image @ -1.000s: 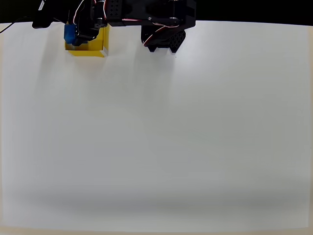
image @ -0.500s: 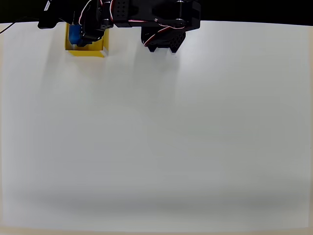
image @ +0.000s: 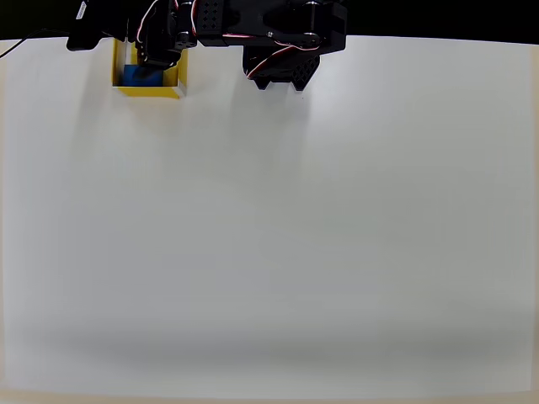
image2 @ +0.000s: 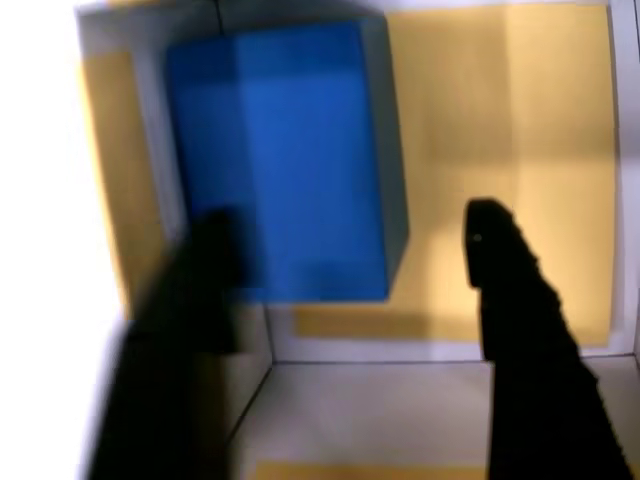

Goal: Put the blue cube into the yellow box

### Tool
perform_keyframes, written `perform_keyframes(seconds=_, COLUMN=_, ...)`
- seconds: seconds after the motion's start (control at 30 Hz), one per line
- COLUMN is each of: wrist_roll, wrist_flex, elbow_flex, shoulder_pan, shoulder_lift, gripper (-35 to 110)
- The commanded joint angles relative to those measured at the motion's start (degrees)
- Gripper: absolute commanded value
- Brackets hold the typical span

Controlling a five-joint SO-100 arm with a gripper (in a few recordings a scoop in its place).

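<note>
On a white desk (image: 269, 236), the blue cube (image2: 285, 160) rests inside the yellow box (image: 173, 80) at the desk's top left in the overhead view, while the black tool (image2: 350, 250) hovers above it, fingers (image2: 505, 265) spread and empty.

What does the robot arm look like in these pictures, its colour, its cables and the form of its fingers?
The arm is black, built of blocky segments, with thin red and white cables looping along it. In the wrist view the gripper has two dark, blurred fingers with narrow, rounded tips. No markings are legible.
</note>
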Motion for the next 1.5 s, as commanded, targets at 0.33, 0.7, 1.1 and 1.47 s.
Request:
perform_keyframes(seconds=0.33, wrist_roll=-4.39, wrist_flex=21.18, elbow_flex=-20.30, shoulder_pan=-4.04, shoulder_lift=10.90, gripper=0)
perform_keyframes(seconds=0.7, wrist_roll=2.46, wrist_flex=24.52, elbow_flex=-20.04, shoulder_pan=-39.81, shoulder_lift=18.02, gripper=0)
perform_keyframes(seconds=1.1, wrist_roll=5.45, wrist_flex=16.44, elbow_flex=2.81, shoulder_pan=-81.91, shoulder_lift=37.27, gripper=0)
perform_keyframes(seconds=1.47, wrist_roll=3.69, wrist_flex=21.97, elbow_flex=27.86, shoulder_pan=-91.93, shoulder_lift=54.76, gripper=0)
